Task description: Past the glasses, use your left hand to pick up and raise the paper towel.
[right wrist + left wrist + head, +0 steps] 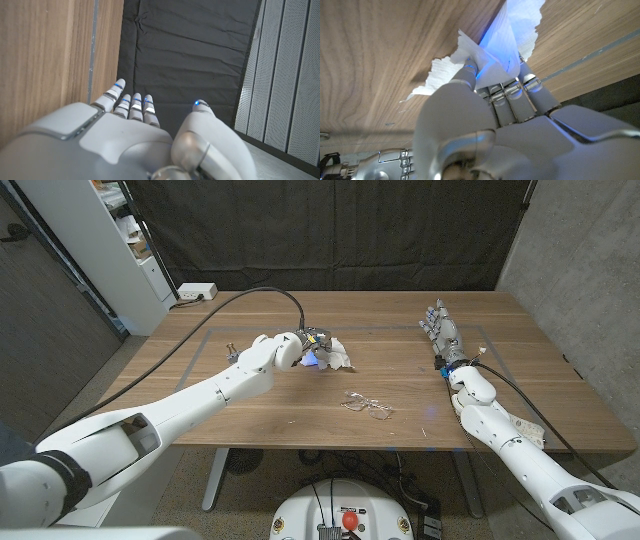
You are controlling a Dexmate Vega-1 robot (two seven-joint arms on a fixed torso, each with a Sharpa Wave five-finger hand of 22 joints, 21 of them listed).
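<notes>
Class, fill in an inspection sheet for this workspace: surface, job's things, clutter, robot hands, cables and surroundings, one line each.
Surface: wooden table with a thin taped rectangle outline.
Job's things: white paper towel crumpled in the left robot hand's fingers; clear glasses lie on the table nearer the robot.
Clutter: a small metal piece near the left arm, a few small specks on the tabletop.
Robot hands: left robot hand grips the paper towel; right robot hand holds nothing, fingers extended.
Cables: a black cable arcs to the left robot hand; another runs along the right arm.
Surroundings: black curtain behind the table, white shelving at the far left, a power strip by the table's far left corner.
</notes>
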